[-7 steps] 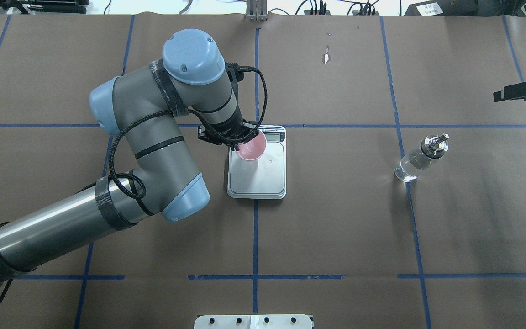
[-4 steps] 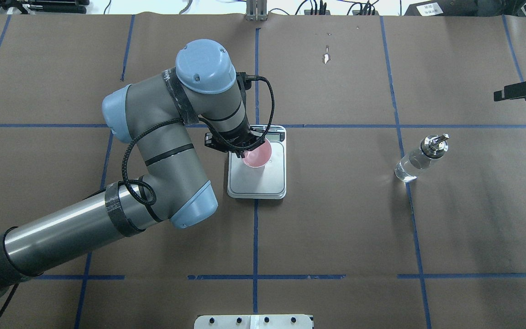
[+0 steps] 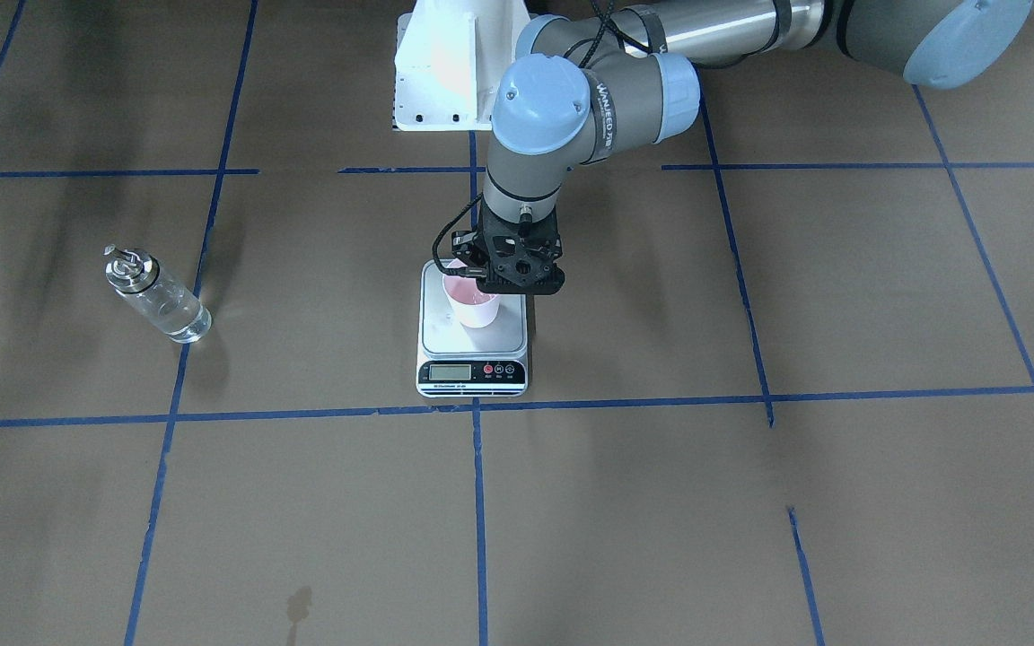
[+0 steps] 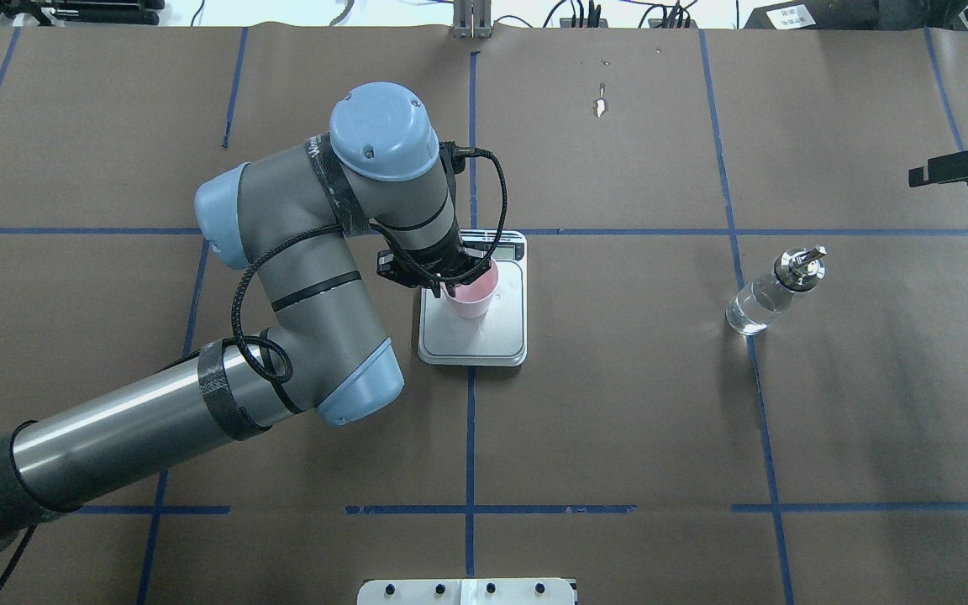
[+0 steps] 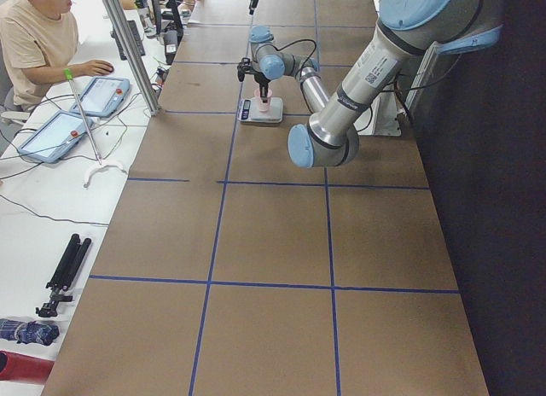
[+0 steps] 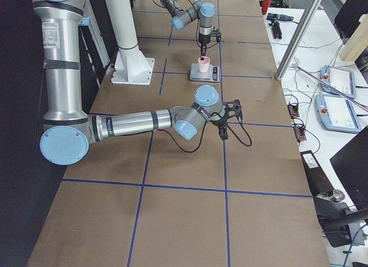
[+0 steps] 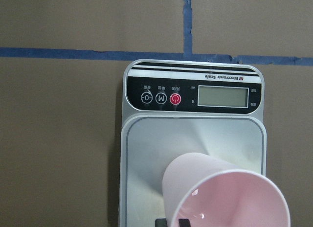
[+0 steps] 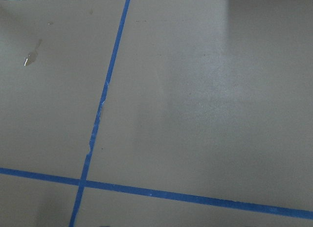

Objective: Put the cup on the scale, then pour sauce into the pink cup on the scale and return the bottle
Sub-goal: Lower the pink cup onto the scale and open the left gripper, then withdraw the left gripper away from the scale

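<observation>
The pale pink cup (image 4: pixel 473 296) is upright over the scale (image 4: pixel 484 338), low on the half of the steel platform nearest the display; I cannot tell if its base touches. My left gripper (image 4: pixel 444 276) is starting to open on the cup's rim from above. The left wrist view shows the cup (image 7: pixel 220 197), the scale's platform (image 7: pixel 146 153) and the fingertips (image 7: pixel 183 222) at the bottom edge. The front view shows the cup (image 3: pixel 474 307) and the left gripper (image 3: pixel 510 269). The clear glass bottle (image 4: pixel 774 290) with clear liquid stands alone far to the right. My right gripper (image 4: pixel 959 166) hovers beyond it; it is wide open.
The robot's white base plate (image 4: pixel 467 591) sits at the near edge. Blue tape lines grid the brown paper table. An operator (image 5: pixel 38 42) sits at a side desk with tablets. The scale's display (image 7: pixel 222 96) is blank.
My left arm has moved towards the near edge and lowered the cup from above the scale's display end down towards the platform. The bottle and the right arm have not moved.
</observation>
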{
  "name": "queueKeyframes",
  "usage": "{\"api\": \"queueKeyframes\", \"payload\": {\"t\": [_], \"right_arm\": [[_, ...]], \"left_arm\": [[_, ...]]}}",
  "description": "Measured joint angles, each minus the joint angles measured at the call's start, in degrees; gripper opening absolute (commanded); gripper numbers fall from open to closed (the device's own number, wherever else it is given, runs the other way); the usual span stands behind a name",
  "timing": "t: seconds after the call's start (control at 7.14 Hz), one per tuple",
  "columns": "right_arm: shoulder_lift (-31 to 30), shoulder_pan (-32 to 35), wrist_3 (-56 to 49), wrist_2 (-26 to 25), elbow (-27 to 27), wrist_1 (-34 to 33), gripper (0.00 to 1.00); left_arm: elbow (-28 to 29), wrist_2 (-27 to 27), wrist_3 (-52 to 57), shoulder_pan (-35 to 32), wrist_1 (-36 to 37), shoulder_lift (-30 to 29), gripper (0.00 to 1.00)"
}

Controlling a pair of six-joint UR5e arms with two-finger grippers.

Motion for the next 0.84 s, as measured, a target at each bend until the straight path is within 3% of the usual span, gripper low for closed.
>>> {"api": "queueKeyframes", "payload": {"t": [0.42, 0.7, 0.84], "right_arm": [[-0.13, 0.03, -0.55, -0.07, 0.07, 0.42, 0.90], [-1.05, 0.07, -1.98, -0.51, -0.25, 3.23, 0.92], [-1.08, 0.08, -2.03, -0.97, -0.30, 3.92, 0.92]], "left_arm": [[-2.84, -0.34, 0.03, -0.38, 0.14, 0.40, 0.73], [-11.13, -0.52, 0.16, -2.95, 1.26, 4.06, 0.73], [-17.40, -0.99, 0.56, -5.07, 1.30, 9.46, 0.73]]}}
